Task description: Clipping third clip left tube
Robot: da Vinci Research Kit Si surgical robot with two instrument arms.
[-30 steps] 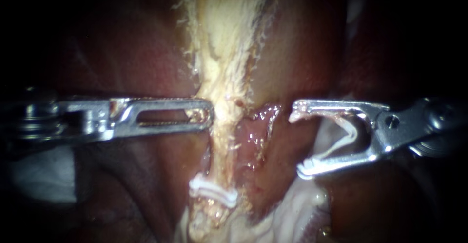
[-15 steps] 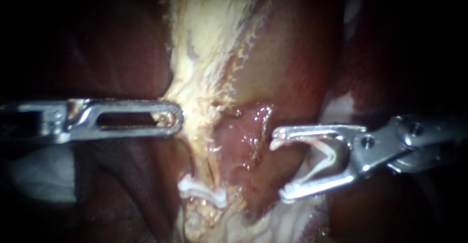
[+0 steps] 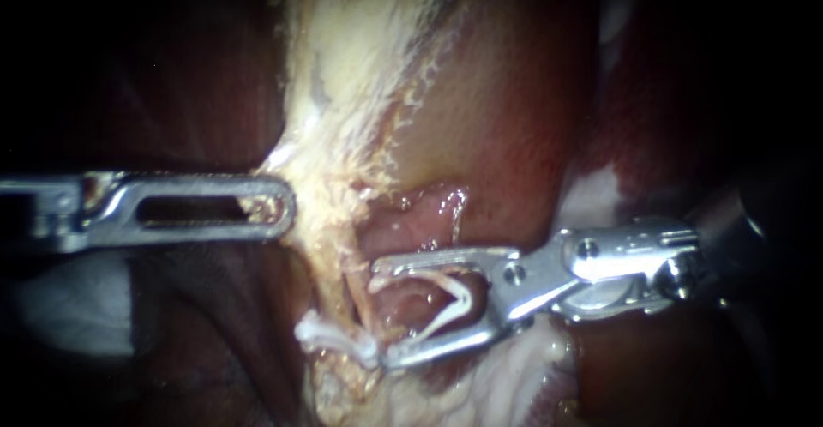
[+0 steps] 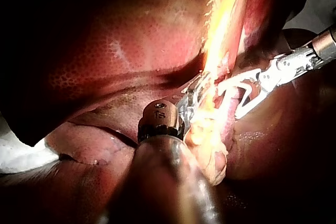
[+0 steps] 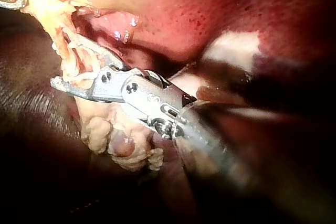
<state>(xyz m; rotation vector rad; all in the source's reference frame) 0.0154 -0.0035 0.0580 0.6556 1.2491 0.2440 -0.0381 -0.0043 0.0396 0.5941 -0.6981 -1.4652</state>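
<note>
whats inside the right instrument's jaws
A white clip, spread in a V, held by both jaws of the right instrument. Pink tissue shows through the gap. How deep that tissue sits between them can't be seen.

No writing, label, brand, number or sign is showing readably on the liver tissue or on anything lying around it in any of the three views. The only marking is a small stamped mark (image 4: 160, 113), which is sitting on the round joint of the left instrument (image 4: 195, 94) in the left wrist view.
</note>
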